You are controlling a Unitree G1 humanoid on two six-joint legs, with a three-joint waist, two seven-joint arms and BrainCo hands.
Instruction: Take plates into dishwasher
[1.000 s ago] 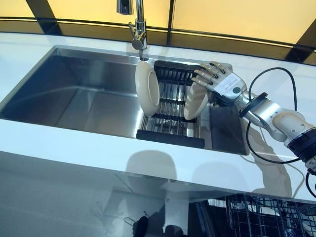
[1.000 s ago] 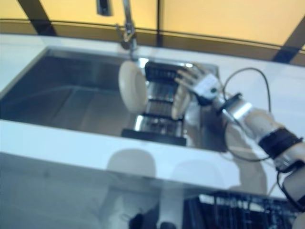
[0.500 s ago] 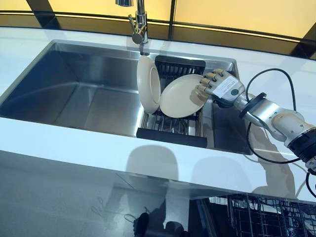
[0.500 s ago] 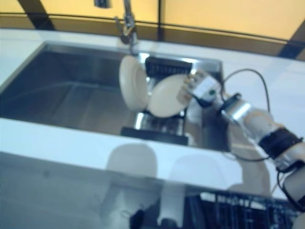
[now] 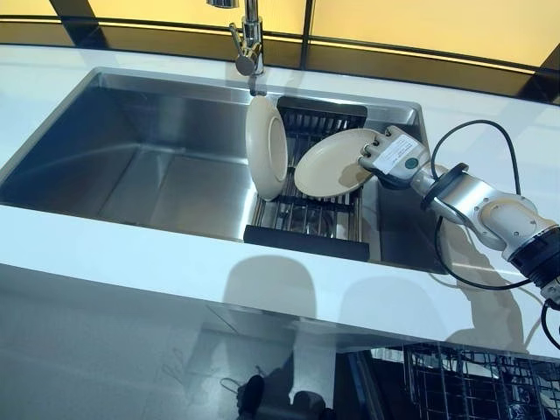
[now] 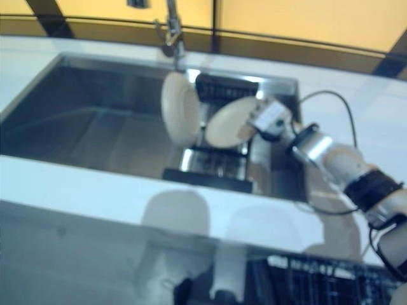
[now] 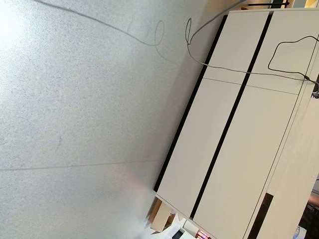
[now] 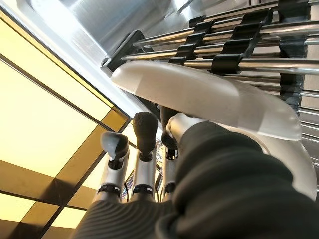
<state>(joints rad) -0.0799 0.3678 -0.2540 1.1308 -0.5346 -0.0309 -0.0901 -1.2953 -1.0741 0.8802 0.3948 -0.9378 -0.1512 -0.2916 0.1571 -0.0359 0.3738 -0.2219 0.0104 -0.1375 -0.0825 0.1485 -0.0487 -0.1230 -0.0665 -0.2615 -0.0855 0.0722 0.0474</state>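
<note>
**Right hand tips a plate off the sink rack**

Left eye view: the right hand (image 5: 392, 156) grips the rim of a cream plate (image 5: 331, 164), tilted nearly flat over the black-framed dish rack (image 5: 306, 214) in the steel sink (image 5: 131, 166), probably to clear the bars. A second plate (image 5: 265, 159) stands upright in the rack beside it. The dishwasher basket (image 5: 455, 385) waits at the bottom right.

Right eye view: the same arrangement.

Left wrist view: only floor and white cabinets; the left hand shows nowhere.

Right wrist view: the fingers (image 8: 144, 130) curl under the smooth, glossy rim, pinching it above the chrome rods.
</note>
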